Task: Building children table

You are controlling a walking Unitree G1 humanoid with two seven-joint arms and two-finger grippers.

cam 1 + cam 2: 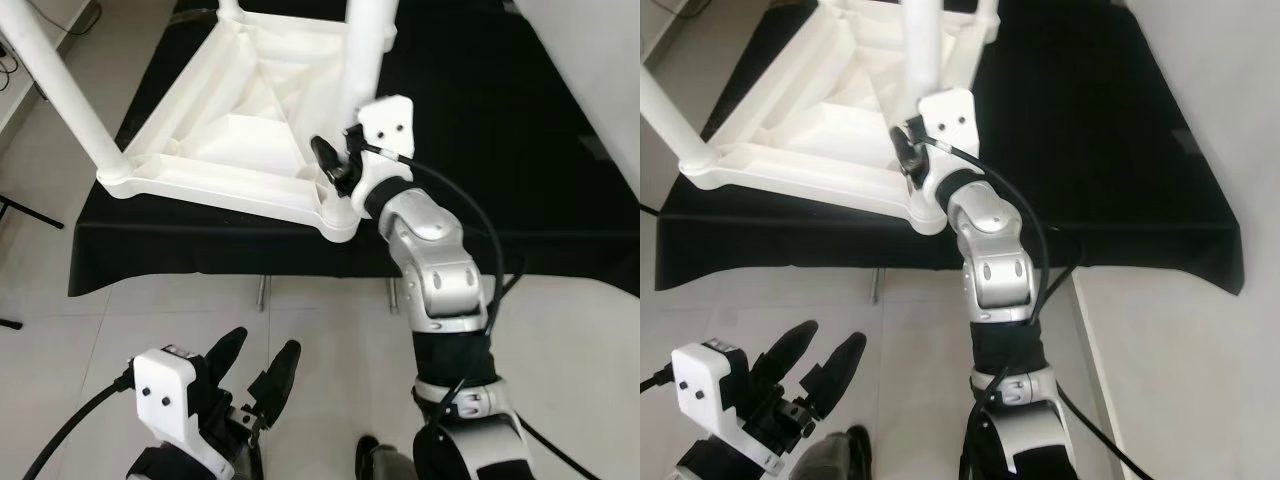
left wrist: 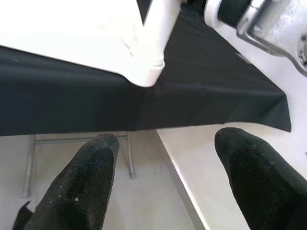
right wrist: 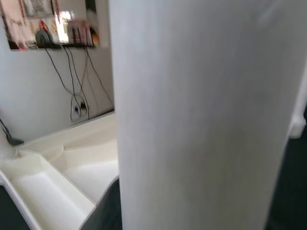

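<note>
Left eye view: the white children's table (image 1: 235, 125) lies upside down on a black-draped bench (image 1: 520, 130), its ribbed underside facing up. One table leg (image 1: 372, 45) stands upright in the corner socket nearest the robot, and a second leg (image 1: 62, 85) stands at the corner to that one's left. The right gripper (image 1: 335, 165) is at the foot of the near leg, just where it enters the table corner; its black fingers are around the leg, but I cannot tell how far they stand apart. The left gripper (image 1: 258, 368) hangs low over the pale floor tiles (image 1: 320, 330), well clear of the table, its jaws standing moderately apart and holding nothing.

Right eye view: the same arrangement — the right arm (image 1: 990, 265) reaches up from below to the near corner of the table (image 1: 790, 150), wrist camera housing beside the leg (image 1: 922, 45).

Left wrist view: the two black fingers (image 2: 81, 187) are spread wide, empty, looking toward the table's near corner (image 2: 144, 72) overhanging the black cloth.

Right wrist view: the white leg (image 3: 201, 115) stands very close to the lens, with the table's ribbed underside (image 3: 53, 177) behind it.

The step in hand appears to be seating or tightening this leg in its socket. Next, the leg likely needs checking for firmness — then the remaining corners want attention.
</note>
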